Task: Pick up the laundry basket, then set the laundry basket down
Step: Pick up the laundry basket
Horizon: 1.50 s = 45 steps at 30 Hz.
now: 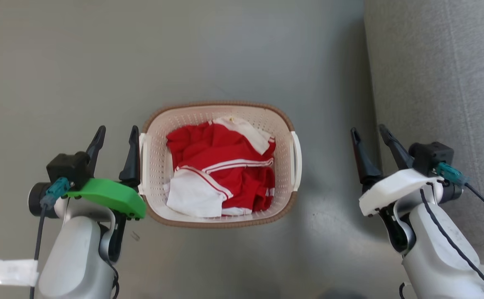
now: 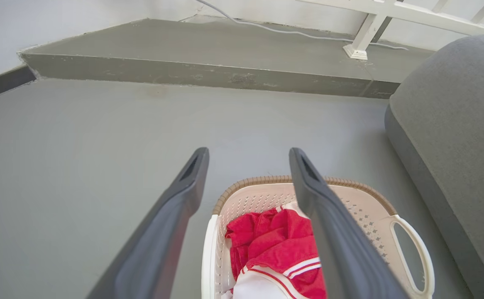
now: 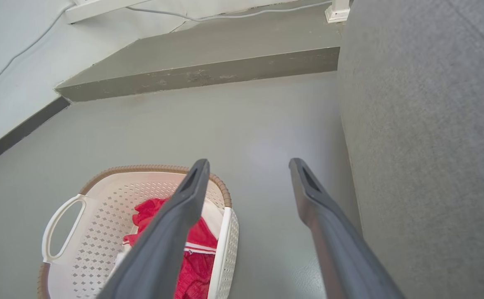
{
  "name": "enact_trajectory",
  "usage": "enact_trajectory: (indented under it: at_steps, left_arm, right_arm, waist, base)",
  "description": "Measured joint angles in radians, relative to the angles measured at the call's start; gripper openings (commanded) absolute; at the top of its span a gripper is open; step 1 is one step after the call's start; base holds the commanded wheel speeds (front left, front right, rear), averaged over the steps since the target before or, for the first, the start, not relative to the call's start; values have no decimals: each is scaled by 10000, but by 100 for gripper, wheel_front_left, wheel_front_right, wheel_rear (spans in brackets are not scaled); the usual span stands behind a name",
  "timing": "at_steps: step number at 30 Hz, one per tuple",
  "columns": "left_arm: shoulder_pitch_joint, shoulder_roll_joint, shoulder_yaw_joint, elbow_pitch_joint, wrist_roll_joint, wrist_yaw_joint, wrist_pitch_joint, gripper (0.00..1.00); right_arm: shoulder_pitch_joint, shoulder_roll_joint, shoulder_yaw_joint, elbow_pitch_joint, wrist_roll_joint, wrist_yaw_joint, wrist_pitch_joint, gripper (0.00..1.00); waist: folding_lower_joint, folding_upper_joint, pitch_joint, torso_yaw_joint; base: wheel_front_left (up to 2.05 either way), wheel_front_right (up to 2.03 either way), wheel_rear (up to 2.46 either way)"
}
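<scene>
The basket (image 1: 219, 104) sits on the grey floor (image 1: 225, 50), not gripped, with red-and-white clothes (image 1: 221, 166) inside; lifting and setting down both remain. The left gripper (image 1: 117, 131) hangs just beside its left handle (image 1: 142, 160), the right gripper (image 1: 368, 130) well apart, both with jaws apart. A grey sofa (image 1: 441, 83) flanks the right; a low step (image 2: 209, 77) lies ahead.
</scene>
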Motion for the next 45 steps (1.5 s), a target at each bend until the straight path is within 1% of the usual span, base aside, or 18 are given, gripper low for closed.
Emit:
enact_trajectory:
  at_steps: [5,8,14,17,21,24,26,33,36,37,38,39,40,41,42,43,45]
  left_arm:
    - [-574,15,-71,922,-2,-8,-2,100]
    - [-1037,54,-58,1636,-98,-8,21,100]
    - [-2106,65,-81,2322,-556,-10,228,100]
    - [-2562,73,-88,2646,-621,-10,332,100]
    - [-3137,105,-213,3120,-667,-10,600,100]
    - [-3498,105,-299,3574,-915,-10,838,100]
    - [-3665,105,-428,3856,-963,-10,899,100]
    - [-4053,73,-884,4725,-968,-10,1241,100]
    - [-4246,61,-1110,4947,-1057,-10,1290,100]
    - [-4304,58,-1133,4995,-1085,-10,1287,94]
    - [-4348,58,-1156,5032,-1114,-10,1277,86]
    - [-4392,59,-1185,5070,-1137,-10,1275,75]
    - [-4440,59,-1227,5114,-1150,-10,1273,49]
    - [-4493,59,-1300,5168,-1175,-10,1271,38]
    - [-4538,56,-1367,5231,-1216,-10,1267,22]
    - [-4568,50,-1413,5287,-1231,-10,1264,0]
    - [-4623,48,-1496,5361,-1246,-17,1262,0]
  right_arm:
    - [-606,79,334,685,2,23,0,100]
    - [-1131,111,767,1290,2,92,10,100]
    - [-2080,130,1081,1985,136,98,63,100]
    - [-2552,136,1335,2307,328,180,125,100]
    - [-3105,140,1630,2740,491,182,324,100]
    - [-3444,136,1852,3085,585,182,431,100]
    - [-3638,130,1987,3267,719,182,468,100]
    - [-4003,123,2993,3467,1801,182,564,100]
    - [-4188,121,3258,3586,1992,182,608,100]
    - [-4250,119,3358,3616,2079,182,606,100]
    - [-4313,119,3434,3680,2174,182,606,100]
    - [-4368,123,3480,3745,2257,182,606,100]
    - [-4407,123,3519,3793,2332,184,606,100]
    - [-4442,121,3563,3852,2397,182,606,100]
    - [-4464,117,3616,3916,2452,182,608,89]
    - [-4480,113,3678,3971,2508,182,608,46]
    - [-4559,117,3768,4073,2592,182,606,22]
  waist:
    - [0,0,721,17]
    - [1,0,1297,32]
    - [1,0,2164,37]
    - [1,0,2596,29]
    - [1,0,3151,19]
    - [2,0,3544,23]
    - [2,0,3787,38]
    - [2,0,4406,182]
    - [2,0,4562,271]
    - [2,0,4601,300]
    - [2,0,4631,327]
    - [2,0,4655,347]
    - [1,0,4674,363]
    - [1,0,4689,375]
    - [2,0,4699,382]
    - [1,0,4705,388]
    - [1,0,4711,393]
  base:
    - [0,0,0]
    - [0,0,0]
    - [0,0,0]
    - [0,0,0]
    - [0,0,0]
    - [0,0,0]
    - [0,0,0]
    - [0,0,0]
    - [0,0,0]
    - [0,0,0]
    - [0,0,0]
    - [0,0,0]
    - [0,0,0]
    - [0,0,0]
    - [0,0,0]
    - [0,0,0]
    - [0,0,0]
